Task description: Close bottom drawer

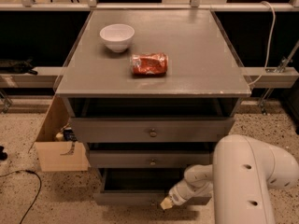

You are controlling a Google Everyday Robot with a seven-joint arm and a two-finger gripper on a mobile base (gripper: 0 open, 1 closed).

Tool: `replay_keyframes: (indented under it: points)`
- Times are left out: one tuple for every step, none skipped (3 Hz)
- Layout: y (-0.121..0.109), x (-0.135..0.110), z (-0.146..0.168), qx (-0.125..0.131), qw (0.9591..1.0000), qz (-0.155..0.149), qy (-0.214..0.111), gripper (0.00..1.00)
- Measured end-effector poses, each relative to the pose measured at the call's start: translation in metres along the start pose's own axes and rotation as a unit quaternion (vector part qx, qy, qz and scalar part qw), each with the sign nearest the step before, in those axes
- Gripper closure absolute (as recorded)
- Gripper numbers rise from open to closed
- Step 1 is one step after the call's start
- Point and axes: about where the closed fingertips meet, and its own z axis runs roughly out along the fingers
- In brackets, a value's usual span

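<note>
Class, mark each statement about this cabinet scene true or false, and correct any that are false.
1. A white bowl sits on the cabinet top. True.
2. The red packet lies inside the bowl. False: it lies on the cabinet top beside the bowl, apart from it.
3. The bottom drawer is pulled out. True.
4. The claw hovers above the cabinet top. False: it is low down, at the bottom drawer's front edge.

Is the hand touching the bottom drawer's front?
Cannot tell. In the camera view the hand overlaps the lower front edge of the open bottom drawer, but no contact or gap shows plainly.
</note>
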Motion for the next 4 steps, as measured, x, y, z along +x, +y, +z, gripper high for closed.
replay_keyframes:
  points:
    - [0.0000, 0.0000, 0.0000, 0.000, 1.0000, 0.000, 0.000, 0.90]
    - [0.0000, 0.0000, 0.0000, 0.000, 1.0000, 0.000, 0.000, 0.59]
    - [0.0000, 0.0000, 0.0000, 0.000, 1.0000, 0.000, 0.000, 0.35]
    - [0.0001, 0.0000, 0.0001, 0.000, 1.0000, 0.000, 0.000, 0.12]
